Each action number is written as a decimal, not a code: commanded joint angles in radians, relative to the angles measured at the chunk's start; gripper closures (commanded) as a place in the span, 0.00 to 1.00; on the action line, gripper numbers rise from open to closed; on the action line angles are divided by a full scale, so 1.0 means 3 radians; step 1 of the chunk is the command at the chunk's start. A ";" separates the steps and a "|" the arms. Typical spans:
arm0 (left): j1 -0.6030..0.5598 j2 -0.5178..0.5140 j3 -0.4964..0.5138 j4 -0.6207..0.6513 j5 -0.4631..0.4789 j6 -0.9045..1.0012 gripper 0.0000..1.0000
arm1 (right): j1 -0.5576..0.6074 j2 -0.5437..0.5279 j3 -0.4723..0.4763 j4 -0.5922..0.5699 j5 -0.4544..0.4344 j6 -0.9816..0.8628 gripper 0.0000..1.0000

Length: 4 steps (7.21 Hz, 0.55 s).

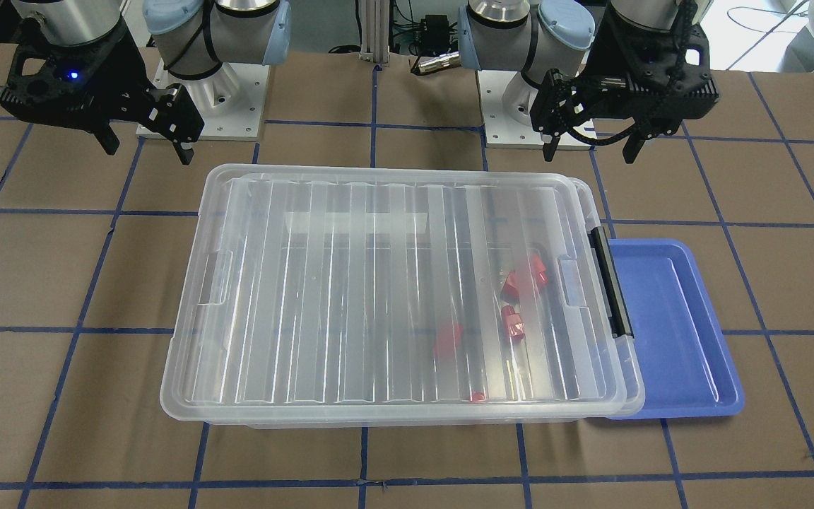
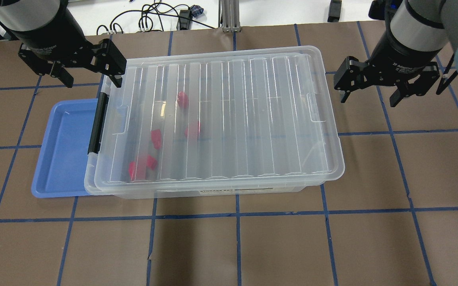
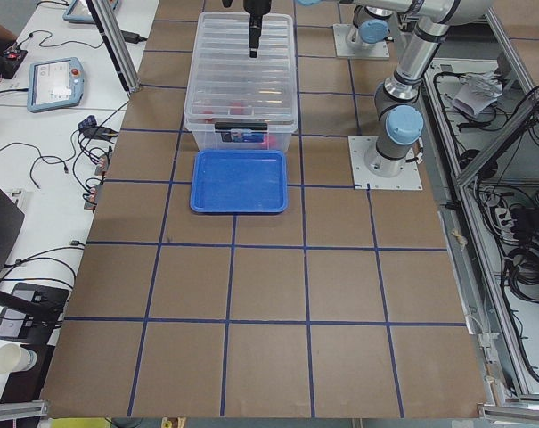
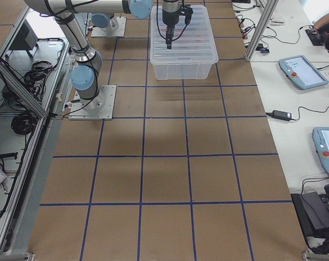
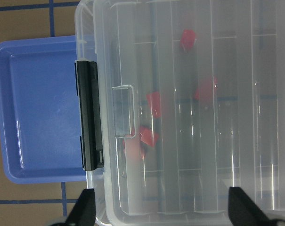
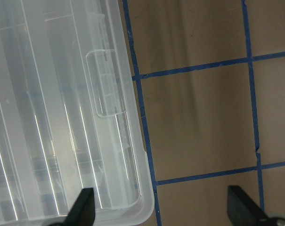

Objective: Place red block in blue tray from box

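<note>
The box [image 2: 229,119] is a clear bin with its ribbed lid on and a black latch bar [image 2: 97,123] on the short end by the tray. Several red blocks [image 2: 193,129] lie inside, seen through the lid near the latch end; they also show in the left wrist view [image 5: 154,103]. The blue tray [image 2: 64,147] lies empty against that end, partly under the box rim. My left gripper [image 2: 92,79] is open and empty, hovering above the box's latch end. My right gripper [image 2: 368,97] is open and empty, above the table just past the box's other short end.
The brown table [image 2: 276,246] carries a grid of blue tape lines. The arm bases [image 1: 202,106] stand behind the box. Cables and tablets lie on the white benches [image 3: 55,85] beyond the table edge.
</note>
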<state>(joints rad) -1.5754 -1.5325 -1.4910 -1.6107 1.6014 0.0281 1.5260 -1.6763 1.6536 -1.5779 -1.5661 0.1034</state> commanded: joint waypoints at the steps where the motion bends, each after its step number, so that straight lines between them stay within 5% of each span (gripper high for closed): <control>1: 0.0000 0.0000 0.0000 0.0000 0.0000 -0.0002 0.00 | -0.0019 -0.0021 0.0000 0.0008 0.0000 -0.0002 0.00; 4: 0.0000 0.0000 0.0000 0.0000 0.0015 0.0004 0.00 | -0.0014 -0.0022 0.0000 0.0008 0.0010 -0.0007 0.00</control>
<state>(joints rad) -1.5754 -1.5330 -1.4905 -1.6107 1.6019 0.0279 1.5211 -1.6823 1.6536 -1.5755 -1.5638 0.1014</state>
